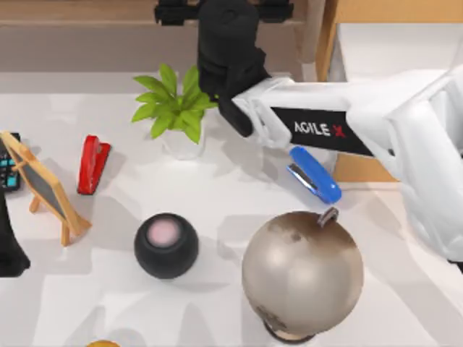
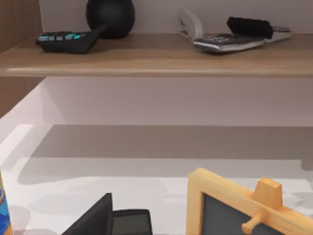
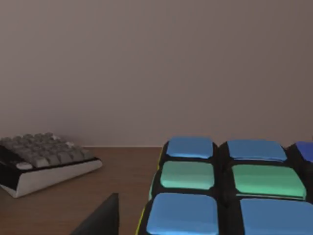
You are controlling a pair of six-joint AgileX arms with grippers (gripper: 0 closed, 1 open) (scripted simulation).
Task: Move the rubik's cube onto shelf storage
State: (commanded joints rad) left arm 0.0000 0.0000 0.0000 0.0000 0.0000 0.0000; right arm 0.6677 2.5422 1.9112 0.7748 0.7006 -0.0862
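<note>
- Fingers: in the right wrist view one dark finger [image 3: 100,218] of the right gripper stands just beside the rubik's cube [image 3: 225,188]. Whether the fingers are pinching the cube or spread off it cannot be told.
- The cube fills the near part of that view, showing blue and green stickers on a black grid. It sits at the level of the wood shelf storage [image 3: 122,171], on the board or just above it; contact underneath is hidden.
- Behind the cube stands the plain grey-brown back panel. Near it on the same board lies a light calculator [image 3: 46,161].
- In the top view the right arm [image 1: 325,126] reaches from the right side toward the shelf at the far edge, its dark wrist over the board.
- Step in hand (judgement): placement. The cube is at the shelf and the remaining work is release.
- Next move calls for: settling the cube flat on the board, spreading the fingers, then withdrawing straight back without dragging the cube or touching the calculator.
- The left wrist view looks up at the shelf [image 2: 156,61] from the worktop [image 2: 122,196], with a black calculator [image 2: 66,41] and a black ball [image 2: 110,17] on the board and a small wood-framed chalkboard [image 2: 244,210] close by.
- The left arm [image 1: 11,246] is parked at the left edge of the worktop.
</note>
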